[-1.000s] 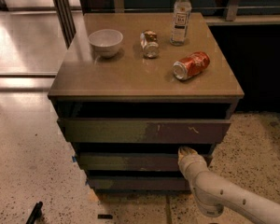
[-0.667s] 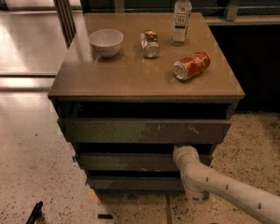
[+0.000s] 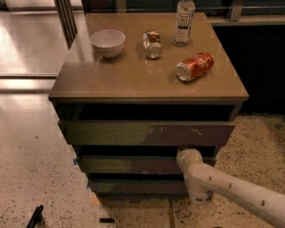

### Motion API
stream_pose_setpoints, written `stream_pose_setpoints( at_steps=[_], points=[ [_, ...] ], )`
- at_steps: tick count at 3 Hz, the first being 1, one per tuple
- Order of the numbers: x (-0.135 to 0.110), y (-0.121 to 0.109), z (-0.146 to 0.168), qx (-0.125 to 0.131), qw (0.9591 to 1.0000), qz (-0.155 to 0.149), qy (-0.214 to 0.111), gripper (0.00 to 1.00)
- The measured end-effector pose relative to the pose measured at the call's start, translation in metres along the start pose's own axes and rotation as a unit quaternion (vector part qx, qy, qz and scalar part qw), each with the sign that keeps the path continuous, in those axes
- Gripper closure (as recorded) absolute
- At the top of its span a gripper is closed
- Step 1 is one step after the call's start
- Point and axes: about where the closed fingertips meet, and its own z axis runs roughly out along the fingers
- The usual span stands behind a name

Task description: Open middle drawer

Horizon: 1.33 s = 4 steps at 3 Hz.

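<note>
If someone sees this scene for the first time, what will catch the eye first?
The pale arm stretched in from the lower right, its claw at the middle drawer front. Then the red can lying on its side on the cabinet top, right of the white bowl.

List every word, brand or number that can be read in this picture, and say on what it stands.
Nothing can be read.
Plastic bottle label: dark print, too blurred.
Red can, lying on its side: print too blurred.
Smaller can: too blurred.
Gripper, at the middle drawer front's right end: no marking shows.
</note>
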Motion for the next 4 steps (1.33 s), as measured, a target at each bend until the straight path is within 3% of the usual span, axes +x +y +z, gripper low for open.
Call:
stream_pose_setpoints(
  at_steps=[1, 4],
  points=[
    [0.026, -0.003, 0.005, -0.001, 0.999, -0.019, 0.04, 1.0],
    [0.034, -0.003, -0.002, -0.017, 0.9973, -0.039, 0.059, 1.0]
  ],
)
